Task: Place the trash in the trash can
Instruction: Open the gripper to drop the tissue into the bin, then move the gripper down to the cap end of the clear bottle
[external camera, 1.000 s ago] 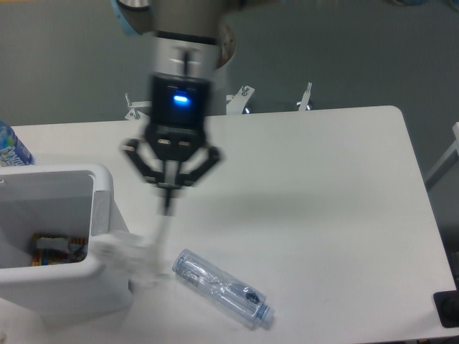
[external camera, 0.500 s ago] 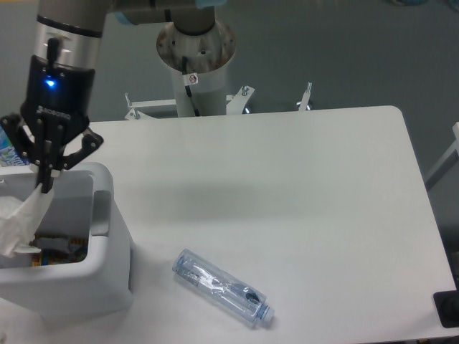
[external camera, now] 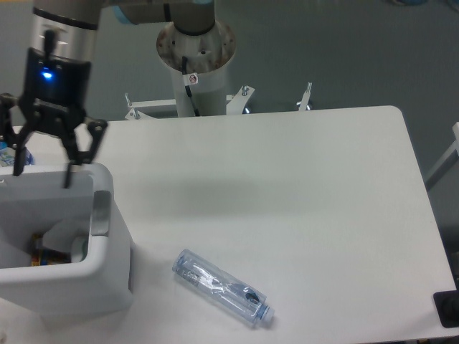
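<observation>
The hand point(external camera: 41, 169) hangs open and empty above the trash can point(external camera: 107, 188), probably for release, with the clear bottle point(external camera: 223, 287) well apart on the desk point(external camera: 301, 186).

A white table point(external camera: 301, 186) with rounded corners filled most of the view. Beyond its far edge stood a white pedestal column point(external camera: 195, 54) — metal brackets point(external camera: 244, 95) beside it — on grey floor point(external camera: 344, 50). A dark object point(external camera: 447, 308) showed at the near right corner.
</observation>
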Controlling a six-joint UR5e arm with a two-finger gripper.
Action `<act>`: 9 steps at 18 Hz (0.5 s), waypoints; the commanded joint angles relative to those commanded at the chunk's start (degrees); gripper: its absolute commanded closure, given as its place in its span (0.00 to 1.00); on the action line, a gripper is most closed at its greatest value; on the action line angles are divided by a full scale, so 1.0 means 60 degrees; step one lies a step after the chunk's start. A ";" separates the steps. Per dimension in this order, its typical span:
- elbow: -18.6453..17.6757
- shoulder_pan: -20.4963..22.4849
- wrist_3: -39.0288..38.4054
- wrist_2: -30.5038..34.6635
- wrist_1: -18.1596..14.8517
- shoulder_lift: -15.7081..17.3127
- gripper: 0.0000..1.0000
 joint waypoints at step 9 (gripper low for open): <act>0.0028 0.2069 -0.1789 0.1524 -0.0044 -0.1550 0.00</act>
